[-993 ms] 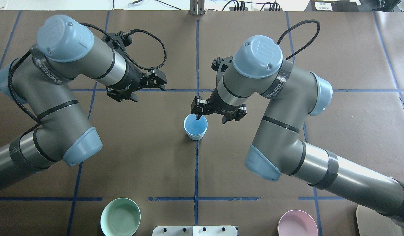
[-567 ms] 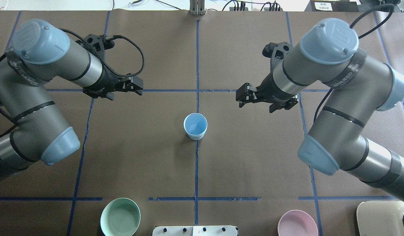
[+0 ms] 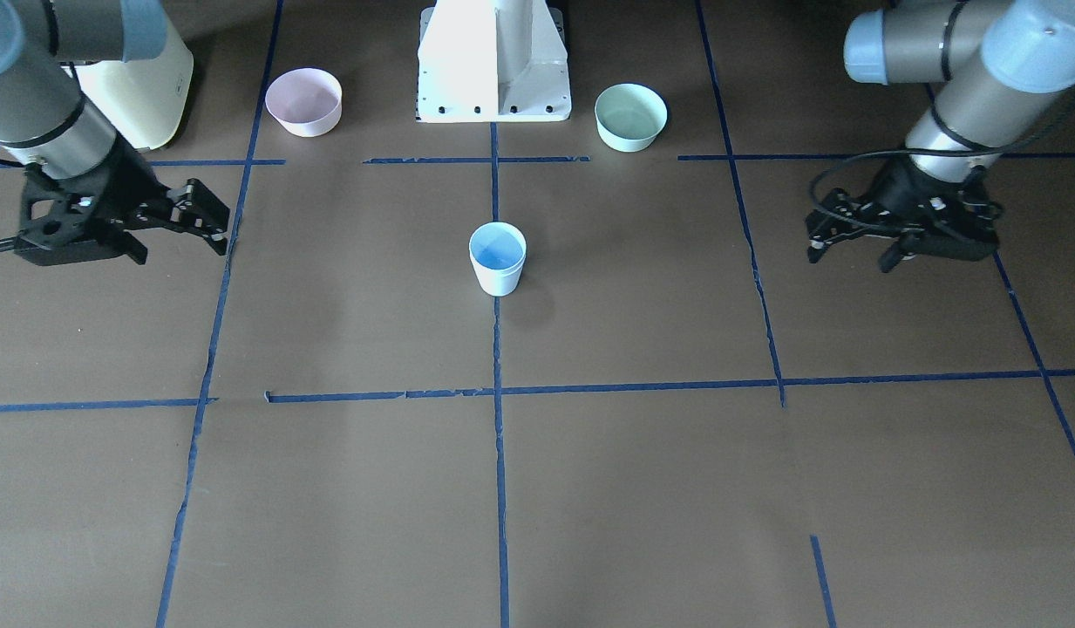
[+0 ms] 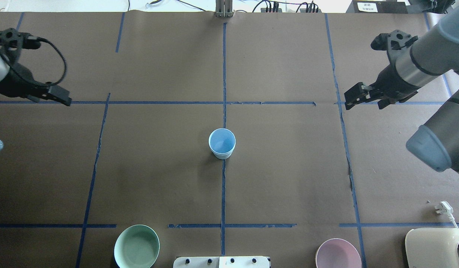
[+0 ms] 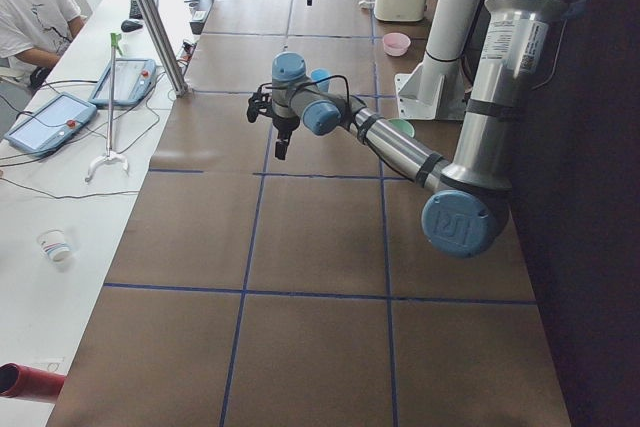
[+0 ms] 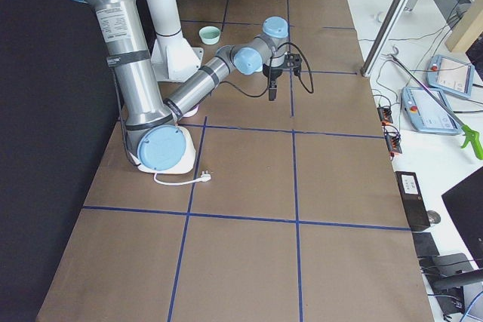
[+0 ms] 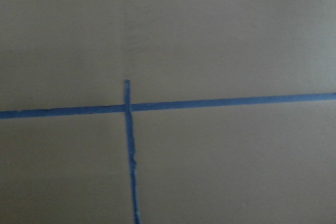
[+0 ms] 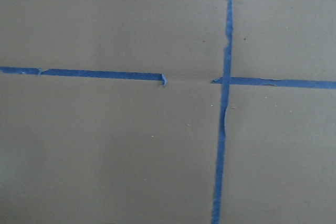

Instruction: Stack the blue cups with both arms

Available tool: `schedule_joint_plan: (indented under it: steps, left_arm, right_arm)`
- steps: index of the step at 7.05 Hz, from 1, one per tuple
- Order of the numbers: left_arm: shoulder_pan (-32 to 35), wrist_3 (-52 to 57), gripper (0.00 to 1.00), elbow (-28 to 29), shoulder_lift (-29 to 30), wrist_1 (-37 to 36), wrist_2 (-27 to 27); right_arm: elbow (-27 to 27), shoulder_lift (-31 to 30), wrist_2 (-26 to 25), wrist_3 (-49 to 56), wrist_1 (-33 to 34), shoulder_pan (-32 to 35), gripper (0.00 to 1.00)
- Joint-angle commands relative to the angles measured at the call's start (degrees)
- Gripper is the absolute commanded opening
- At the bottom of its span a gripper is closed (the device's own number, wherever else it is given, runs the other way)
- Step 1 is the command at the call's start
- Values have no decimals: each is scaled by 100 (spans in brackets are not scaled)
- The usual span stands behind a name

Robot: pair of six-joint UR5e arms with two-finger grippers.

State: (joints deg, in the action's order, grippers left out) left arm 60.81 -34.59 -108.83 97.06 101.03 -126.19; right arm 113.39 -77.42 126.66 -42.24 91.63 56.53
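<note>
Stacking looks finished: blue cups read as one outline mid-frame on bench; left claw and right claw hang wide, empty, near side edges.

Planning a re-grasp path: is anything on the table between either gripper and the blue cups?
Nothing visible does. Only table surface lies between the blue cups and the left gripper or right gripper; the green bowl and pink bowl sit aside, near the robot's base.

Opposing overhead and front cameras share the table.
</note>
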Motion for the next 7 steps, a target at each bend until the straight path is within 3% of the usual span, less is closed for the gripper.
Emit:
schedule_joint_plan:
  steps: [1, 4, 5, 7]
  left_arm:
    - [1121, 2349, 100, 569, -495, -40, -160]
    - [2441, 4509, 100, 1941, -408, -40, -432]
    - [2523, 4522, 100, 2110, -408, -48, -528]
    - [2550, 4452, 100, 2086, -355, -712, -1265]
  right_arm:
    - [-263, -544, 165, 1492, 4, 795, 100]
    - [-1071, -1089, 674, 3444, -39, 1903, 100]
    - [-1378, -1134, 632, 4025, -48, 2158, 100]
    - [-2002, -1109, 649, 4713, -66, 2547, 100]
